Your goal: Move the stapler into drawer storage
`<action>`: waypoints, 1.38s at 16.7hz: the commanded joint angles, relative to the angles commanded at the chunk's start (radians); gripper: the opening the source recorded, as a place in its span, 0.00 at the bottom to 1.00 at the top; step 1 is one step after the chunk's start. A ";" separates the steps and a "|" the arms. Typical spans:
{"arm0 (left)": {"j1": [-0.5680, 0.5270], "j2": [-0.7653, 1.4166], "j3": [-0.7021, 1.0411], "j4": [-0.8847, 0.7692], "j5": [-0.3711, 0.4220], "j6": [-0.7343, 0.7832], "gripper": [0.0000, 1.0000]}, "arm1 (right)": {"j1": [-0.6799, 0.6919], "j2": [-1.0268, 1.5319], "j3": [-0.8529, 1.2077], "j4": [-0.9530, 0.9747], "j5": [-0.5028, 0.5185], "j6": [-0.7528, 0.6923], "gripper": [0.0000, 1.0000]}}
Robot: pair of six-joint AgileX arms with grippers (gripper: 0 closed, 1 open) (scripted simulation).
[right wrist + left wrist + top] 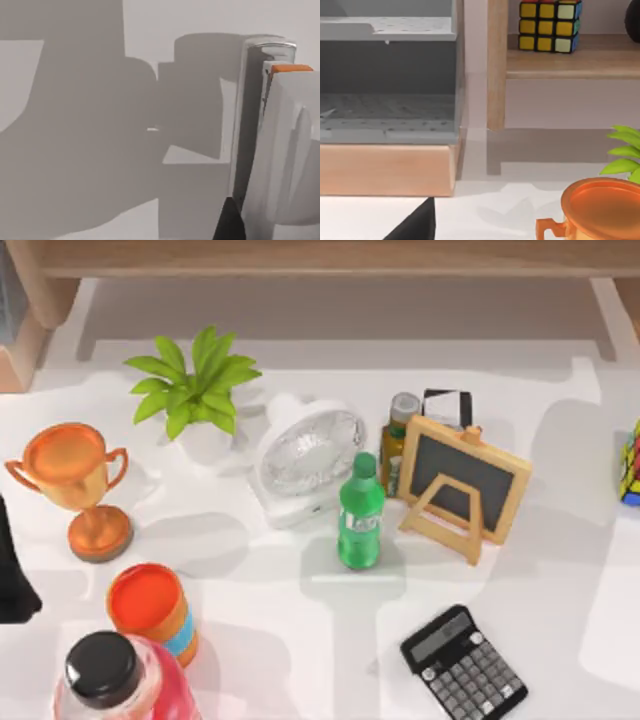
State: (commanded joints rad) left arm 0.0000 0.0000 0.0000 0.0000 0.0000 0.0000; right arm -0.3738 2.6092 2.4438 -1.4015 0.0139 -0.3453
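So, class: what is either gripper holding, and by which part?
The right gripper seems to hold the light-grey rounded stapler bar; where along it cannot be told.

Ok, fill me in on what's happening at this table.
Not much handling is visible at this moment. The left arm sits at the table's left edge beside the orange trophy, and its wrist camera faces the grey drawer unit. The right wrist view has a light grey bar with an orange tip close up. It may be the stapler, but I cannot tell whether it is gripped. The calculator and green bottle stand untouched.
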 joint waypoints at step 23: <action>0.000 0.000 0.000 0.000 0.000 0.000 1.00 | -0.018 -0.205 -0.164 0.187 -0.069 -0.126 1.00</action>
State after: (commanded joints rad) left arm 0.0000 0.0000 0.0000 0.0000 0.0000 0.0000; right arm -0.3916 2.4039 2.2798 -1.2144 -0.0550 -0.4709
